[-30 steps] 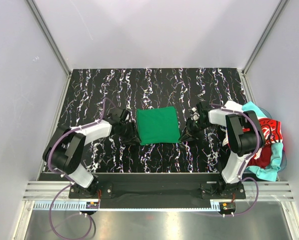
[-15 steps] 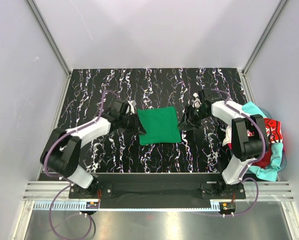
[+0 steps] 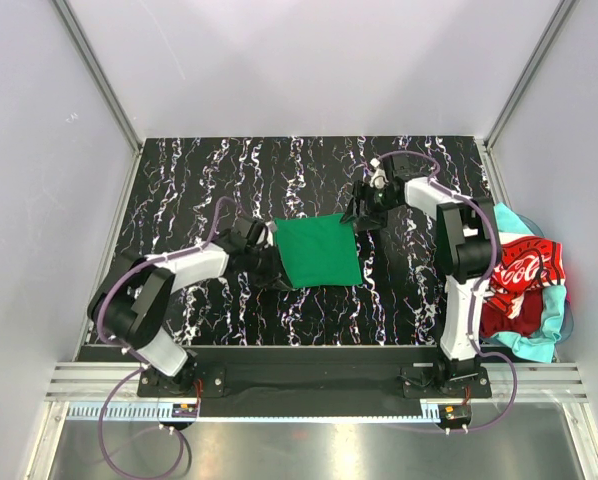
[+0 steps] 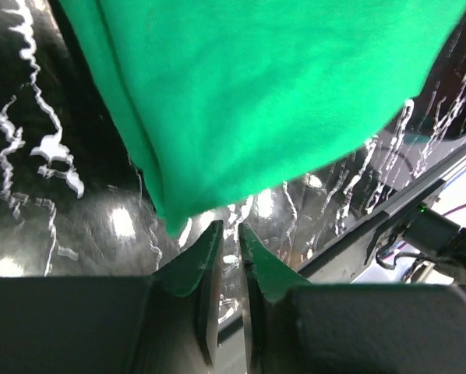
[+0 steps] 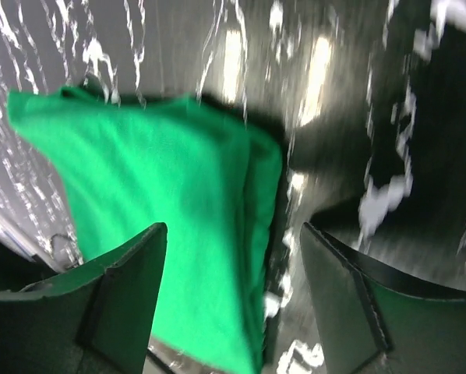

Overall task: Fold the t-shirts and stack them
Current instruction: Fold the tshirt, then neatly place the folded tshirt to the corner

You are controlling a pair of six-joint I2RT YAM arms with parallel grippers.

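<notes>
Your folded green t-shirt [image 3: 317,252] lies mid-tabletop, likely as the stack's base; the left gripper [image 3: 266,262] sits at its left edge, fingers nearly together on nothing; the right gripper [image 3: 363,212] hovers with jaws apart at its far right corner; the red Coca-Cola t-shirt [image 3: 524,272] waits beyond the right edge.

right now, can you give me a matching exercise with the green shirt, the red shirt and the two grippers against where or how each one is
Column one
1. green t-shirt
2. red t-shirt
3. left gripper
4. right gripper

Column two
a. jaws wide apart
b. crumpled at the right edge of the table
c. folded flat in the middle of the table
d. jaws nearly together

Pairs: 1-c, 2-b, 3-d, 4-a
</notes>
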